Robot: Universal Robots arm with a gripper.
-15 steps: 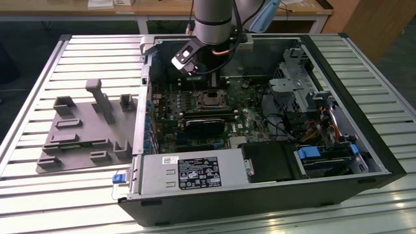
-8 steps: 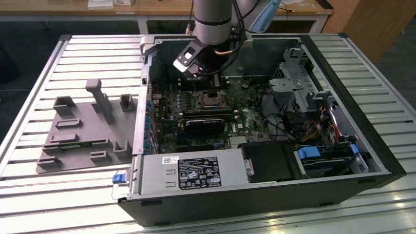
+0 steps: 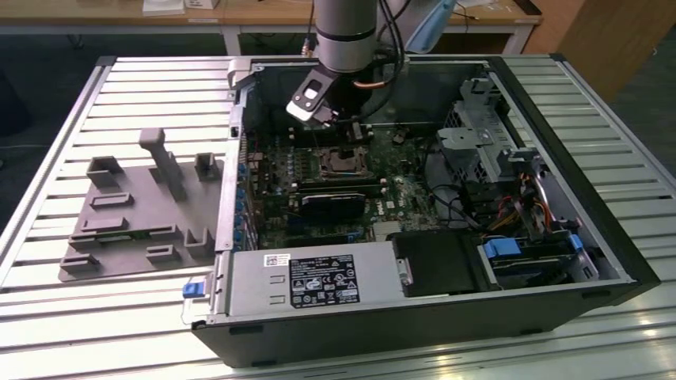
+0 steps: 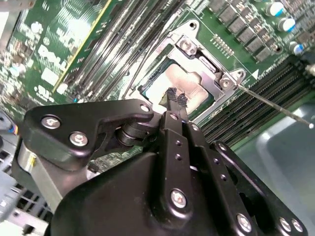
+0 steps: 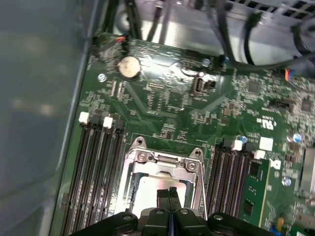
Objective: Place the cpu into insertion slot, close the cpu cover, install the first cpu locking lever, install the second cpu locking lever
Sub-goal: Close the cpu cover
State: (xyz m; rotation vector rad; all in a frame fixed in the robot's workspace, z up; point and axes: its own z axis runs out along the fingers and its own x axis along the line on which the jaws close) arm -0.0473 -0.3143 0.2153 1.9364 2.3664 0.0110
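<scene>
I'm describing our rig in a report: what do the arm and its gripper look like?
The arm is a silver-grey cylinder with a dark band. The gripper is matte black, with jointed links, silver screw heads and two slim dark fingers.

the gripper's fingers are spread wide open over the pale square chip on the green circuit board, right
No, the gripper is shut, not spread, as both wrist views show. The rest holds: it hangs over the pale silver-beige square chip on the green circuit board.

A pale slatted metal desk [image 3: 74, 119] stands on dark floor [image 3: 127, 43], light wooden tables [image 3: 264, 12] and a wooden cabinet [image 3: 618, 32] behind.
</scene>
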